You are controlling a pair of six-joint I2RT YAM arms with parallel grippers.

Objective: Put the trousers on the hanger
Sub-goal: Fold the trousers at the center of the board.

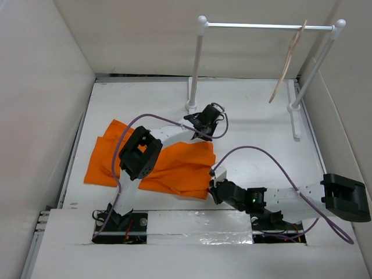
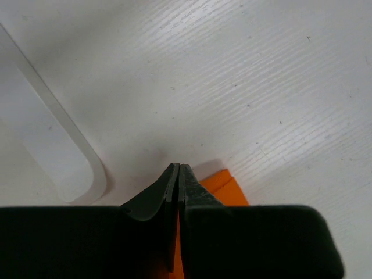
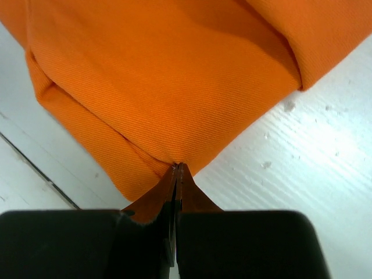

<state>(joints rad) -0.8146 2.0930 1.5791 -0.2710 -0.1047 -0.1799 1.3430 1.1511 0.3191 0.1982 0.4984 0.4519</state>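
Trousers (image 1: pixel 180 168) are lying flat on the counter (image 1: pixel 256 133), not yet lifted. Left end effector (image 1: pixel 208 123) is pinching their far corner, jaws closed with orange cloth showing between them. Right end effector (image 1: pixel 214 187) is clamping the near edge at its tips. Hanger (image 1: pixel 289 64) is dangling empty from the rod (image 1: pixel 261 25), well beyond both. Only the gripping is looking finished; lifting, carrying and draping are waiting.

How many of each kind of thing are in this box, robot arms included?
trousers: 1
hanger: 1
rack: 1
robot arms: 2
Total: 5
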